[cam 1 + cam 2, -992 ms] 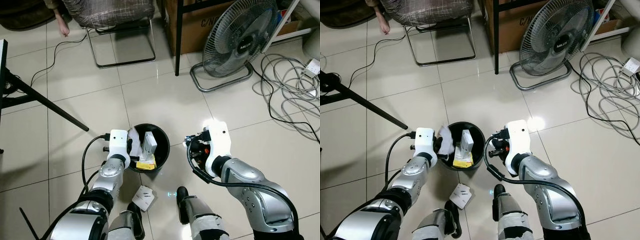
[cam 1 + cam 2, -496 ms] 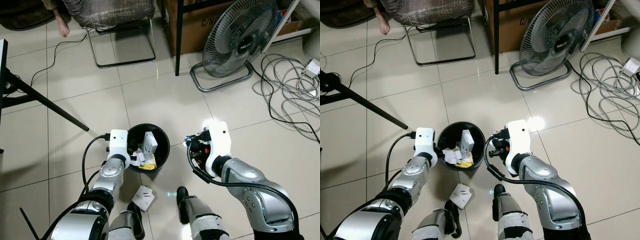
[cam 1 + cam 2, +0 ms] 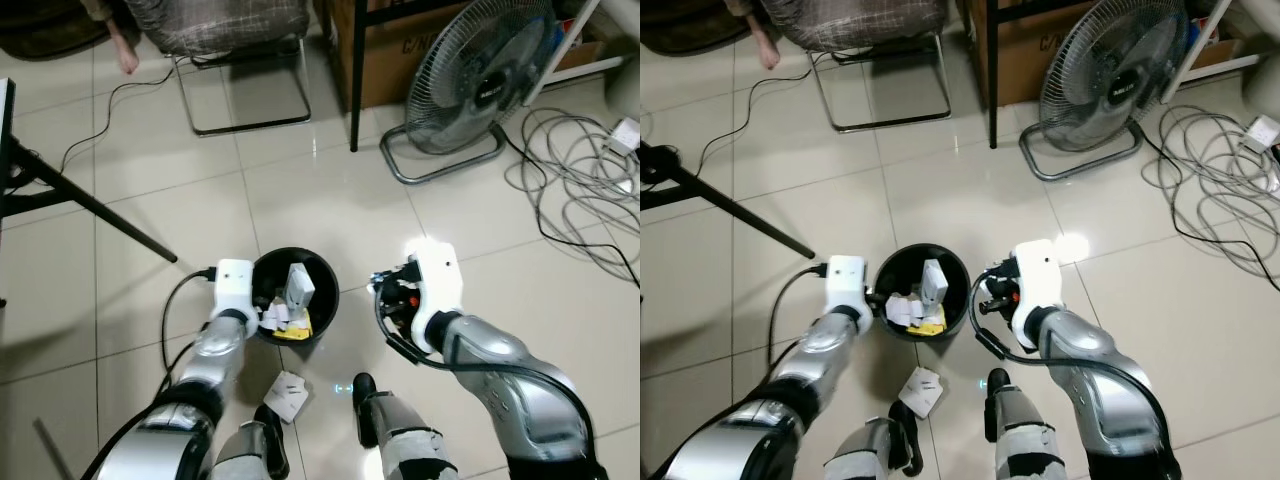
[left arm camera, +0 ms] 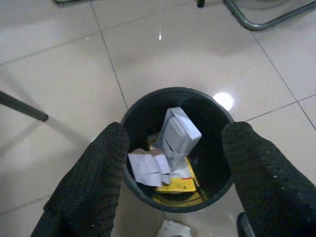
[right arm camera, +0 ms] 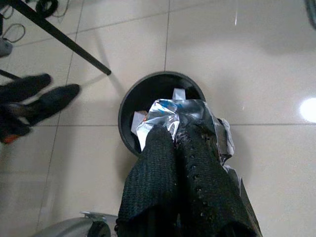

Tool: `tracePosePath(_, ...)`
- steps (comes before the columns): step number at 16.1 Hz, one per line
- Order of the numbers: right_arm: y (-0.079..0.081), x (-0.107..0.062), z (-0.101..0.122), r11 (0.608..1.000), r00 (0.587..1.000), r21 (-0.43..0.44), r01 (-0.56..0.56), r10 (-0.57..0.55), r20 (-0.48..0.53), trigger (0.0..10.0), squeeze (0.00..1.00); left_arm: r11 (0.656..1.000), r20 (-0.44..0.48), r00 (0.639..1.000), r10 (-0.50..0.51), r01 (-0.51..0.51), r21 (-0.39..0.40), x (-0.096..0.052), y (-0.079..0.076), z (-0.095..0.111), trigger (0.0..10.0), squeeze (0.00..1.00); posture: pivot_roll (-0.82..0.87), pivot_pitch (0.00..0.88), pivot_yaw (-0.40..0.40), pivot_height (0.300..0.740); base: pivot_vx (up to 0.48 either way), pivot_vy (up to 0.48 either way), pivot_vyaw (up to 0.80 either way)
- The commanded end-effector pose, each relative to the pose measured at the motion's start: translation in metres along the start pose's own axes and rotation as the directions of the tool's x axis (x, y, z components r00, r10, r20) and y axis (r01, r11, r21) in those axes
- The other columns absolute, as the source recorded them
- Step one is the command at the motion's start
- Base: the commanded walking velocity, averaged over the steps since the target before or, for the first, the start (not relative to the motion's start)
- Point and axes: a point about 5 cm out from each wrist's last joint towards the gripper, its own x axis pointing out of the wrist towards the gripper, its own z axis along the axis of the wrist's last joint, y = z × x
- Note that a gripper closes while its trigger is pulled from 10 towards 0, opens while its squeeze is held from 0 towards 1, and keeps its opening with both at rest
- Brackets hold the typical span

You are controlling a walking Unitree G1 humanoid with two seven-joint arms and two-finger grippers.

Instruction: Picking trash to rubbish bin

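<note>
A round black bin (image 3: 327,283) stands on the tiled floor just ahead of my feet. Inside it lie a grey-white carton (image 3: 298,285), crumpled white paper (image 3: 272,316) and a yellow wrapper (image 3: 293,331). My left gripper (image 4: 176,131) hangs open above the bin's left rim, with nothing between its fingers (image 4: 98,168). My right gripper (image 5: 180,129), a little right of the bin, is shut on a crumpled silver foil wrapper (image 5: 170,109). A white scrap of paper (image 3: 286,394) lies on the floor between my feet.
A standing fan (image 3: 478,78) and a tangle of grey cables (image 3: 585,175) are at the right. A metal chair frame (image 3: 245,95) and a cardboard box (image 3: 385,50) stand behind. A black table leg (image 3: 95,215) slants across the left floor.
The crumpled white paper that my left gripper held over the rim has dropped into the bin, and that gripper now stands open. The right arm has stayed in place.
</note>
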Motion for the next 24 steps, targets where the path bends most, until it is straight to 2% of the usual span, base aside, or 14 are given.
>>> tracePosePath(1, -0.004, 0.005, -0.007, 1.0, 1.0, 0.009, -0.001, 0.001, -0.016, 10.0, 0.0, 1.0, -0.027, 1.0, -0.006, 0.007, 0.018, -0.01, 0.014, -0.015, 10.0, 0.8, -0.23, 0.367, 0.081, 0.74, 0.0, 0.0, 0.0)
tracePosePath(2, -0.013, 0.013, -0.008, 1.0, 1.0, -0.003, 0.013, -0.013, -0.023, 10.0, 0.0, 0.998, -0.019, 0.999, -0.049, 0.05, 0.037, -0.02, 0.024, -0.022, 10.0, 0.33, -0.2, 0.363, 0.087, 0.74, 0.0, 0.0, 0.0)
tracePosePath(3, -0.019, 0.017, -0.009, 1.0, 0.999, -0.005, 0.022, -0.022, -0.026, 10.0, 0.0, 0.995, -0.015, 0.997, -0.079, 0.08, 0.061, -0.028, 0.029, -0.025, 10.0, 0.0, -0.17, 0.359, 0.09, 0.74, 0.0, 0.0, 0.0)
tracePosePath(6, -0.032, 0.029, -0.01, 0.999, 0.999, -0.019, 0.038, -0.039, -0.033, 10.0, 0.0, 0.981, -0.014, 0.985, -0.171, 0.171, 0.094, -0.05, 0.036, -0.028, 10.0, 0.0, -0.12, 0.356, 0.092, 0.74, 0.0, 0.0, 0.0)
tracePosePath(8, -0.039, 0.041, -0.011, 0.999, 0.999, -0.032, 0.031, -0.032, -0.039, 10.0, 0.0, 0.963, -0.011, 0.968, -0.25, 0.25, 0.1, -0.071, 0.037, -0.021, 10.0, 0.0, -0.07, 0.356, 0.096, 0.74, 0.0, 0.0, 0.0)
tracePosePath(10, -0.043, 0.051, -0.013, 0.998, 0.999, -0.052, 0.02, -0.022, -0.05, 10.0, 0.0, 0.925, -0.024, 0.931, -0.365, 0.366, 0.098, -0.09, 0.026, -0.015, 10.0, 0.0, -0.04, 0.357, 0.102, 0.74, 0.0, 0.0, 0.0)
tracePosePath(11, -0.044, 0.052, -0.012, 0.999, 0.999, -0.052, 0.016, -0.019, -0.05, 10.0, 0.0, 0.918, -0.029, 0.923, -0.384, 0.385, 0.092, -0.093, 0.024, -0.014, 10.0, 0.0, -0.04, 0.357, 0.102, 0.74, 0.0, 0.0, 0.0)
tracePosePath(13, -0.047, 0.06, -0.012, 0.998, 0.998, -0.058, 0.007, -0.01, -0.058, 10.0, 0.0, 0.894, -0.073, 0.903, -0.423, 0.429, 0.126, -0.102, 0.021, -0.017, 10.0, 0.0, -0.04, 0.357, 0.102, 0.74, 0.0, 0.0, 0.0)
tracePosePath(15, -0.044, 0.069, -0.01, 0.997, 0.998, -0.076, -0.023, 0.018, -0.065, 10.0, 0.0, 0.875, -0.158, 0.884, -0.439, 0.461, 0.146, -0.114, 0.025, -0.025, 10.0, 0.0, 0.01, 0.363, 0.128, 0.74, 0.0, 0.0, 0.0)
tracePosePath(19, -0.037, 0.08, -0.01, 0.992, 0.994, -0.096, -0.077, 0.07, -0.078, 10.0, 0.0, 0.872, -0.236, 0.871, -0.431, 0.469, 0.138, -0.124, 0.031, -0.036, 10.0, 0.0, 0.01, 0.371, 0.138, 0.74, 0.0, 0.0, 0.0)
tracePosePath(24, -0.019, 0.093, -0.01, 0.988, 0.988, -0.088, -0.128, 0.12, -0.094, 10.0, 0.0, 0.87, -0.253, 0.868, -0.428, 0.472, 0.146, -0.127, 0.034, -0.035, 10.0, 0.0, 0.03, 0.377, 0.144, 0.74, 0.0, 0.0, 0.0)
